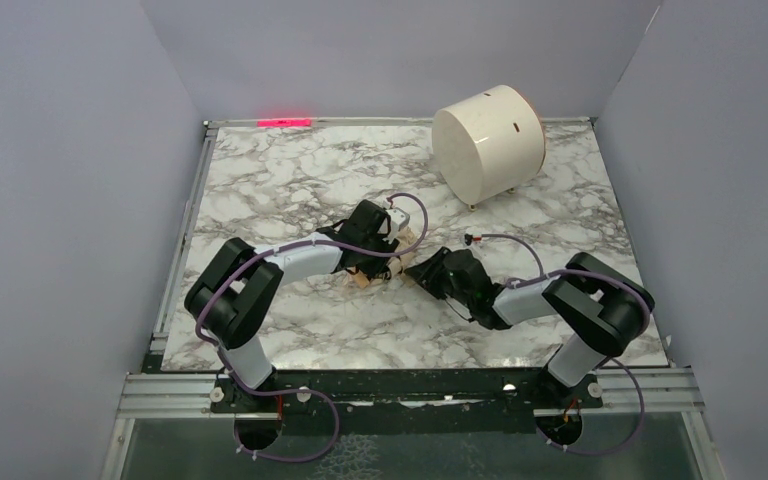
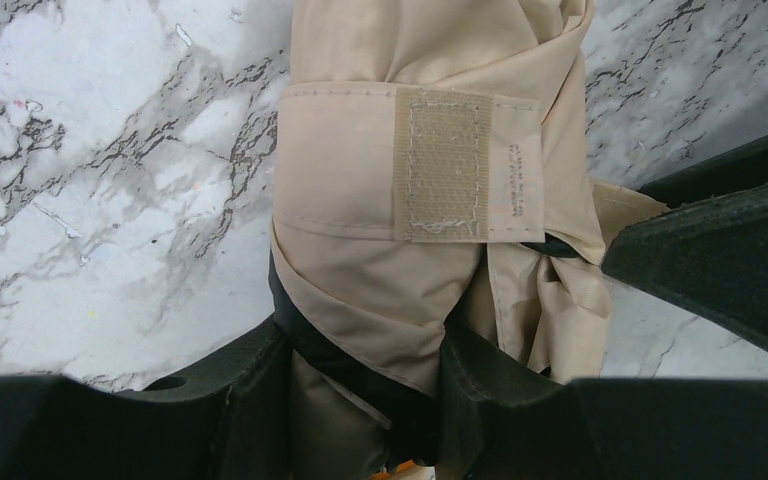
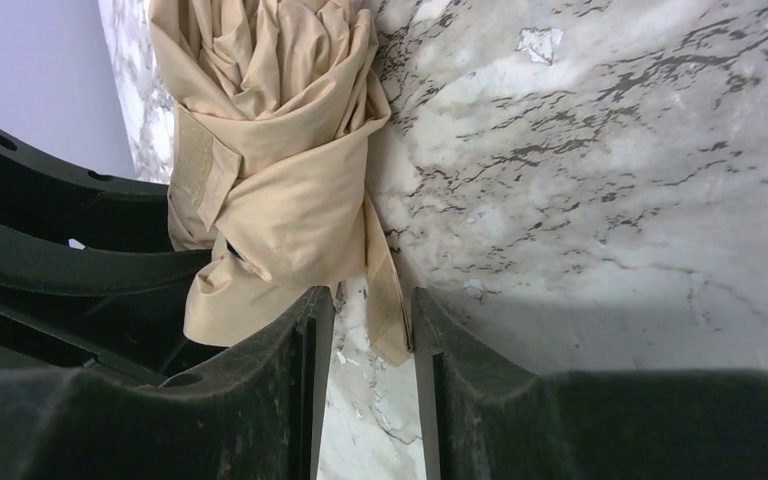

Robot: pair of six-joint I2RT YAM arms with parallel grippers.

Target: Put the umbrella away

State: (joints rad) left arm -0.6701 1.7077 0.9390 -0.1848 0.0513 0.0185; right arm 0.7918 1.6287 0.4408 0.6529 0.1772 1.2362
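Closest to my lens, the left gripper [image 2: 365, 348] has its fingers [image 2: 245, 395] pressed in on either side of the umbrella [image 2: 410, 60], pinching the rolled beige bundle between them. The marble table [image 1: 290, 180] lies under both sets of fingers, and the white drum [image 1: 488, 142] stands well beyond them, off to the far right. The umbrella's long axis points straight out ahead of the left fingers and passes just to the left of the right gripper [image 3: 370, 300]. That gripper's fingers stand a narrow gap apart, with only a loose fabric tip at their mouth. A strap [image 2: 340, 160] wraps the bundle just ahead of the left fingers, its fastening patch [image 2: 442, 165] facing me.
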